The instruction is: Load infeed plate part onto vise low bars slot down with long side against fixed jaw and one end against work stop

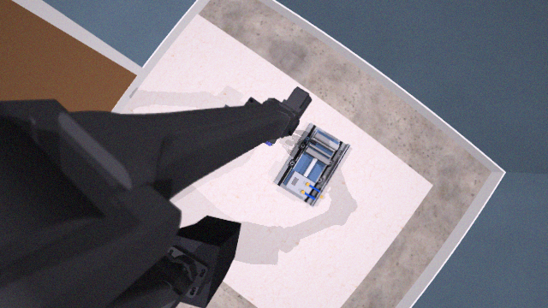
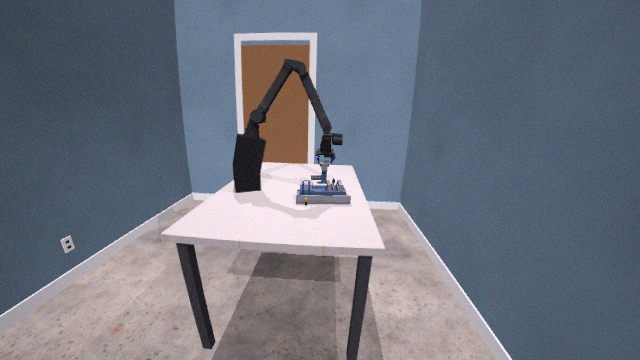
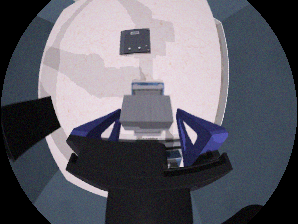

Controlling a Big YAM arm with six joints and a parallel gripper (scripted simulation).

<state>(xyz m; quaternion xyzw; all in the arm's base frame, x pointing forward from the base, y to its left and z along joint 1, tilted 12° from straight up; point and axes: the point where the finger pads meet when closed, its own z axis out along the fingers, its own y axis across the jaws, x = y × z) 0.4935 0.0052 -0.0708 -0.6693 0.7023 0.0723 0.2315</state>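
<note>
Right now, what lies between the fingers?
A grey block, likely the part, sits in the gap between the open gripper's fingers, not gripped. The wrist view shows it.

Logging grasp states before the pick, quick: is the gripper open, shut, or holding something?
Gripper: open, holding nothing; the grey part sits between its spread fingers.

Black arm (image 2: pixel 310 95), black base box (image 2: pixel 248 164). Gripper (image 3: pixel 150 137) has dark blue fingers and a black body. Grey block (image 3: pixel 145 111) seen between them in the wrist view. Vise fixture (image 1: pixel 314 164): blue bed, grey frame, silver bars, yellow fittings, blue tubes. Small dark square plate (image 3: pixel 135 40). White table (image 2: pixel 260 225), dark legs. Blue-grey walls (image 2: pixel 525 150), brown door (image 2: pixel 285 100) with white frame, mottled grey-beige floor (image 2: pixel 100 305), white baseboard.
</note>
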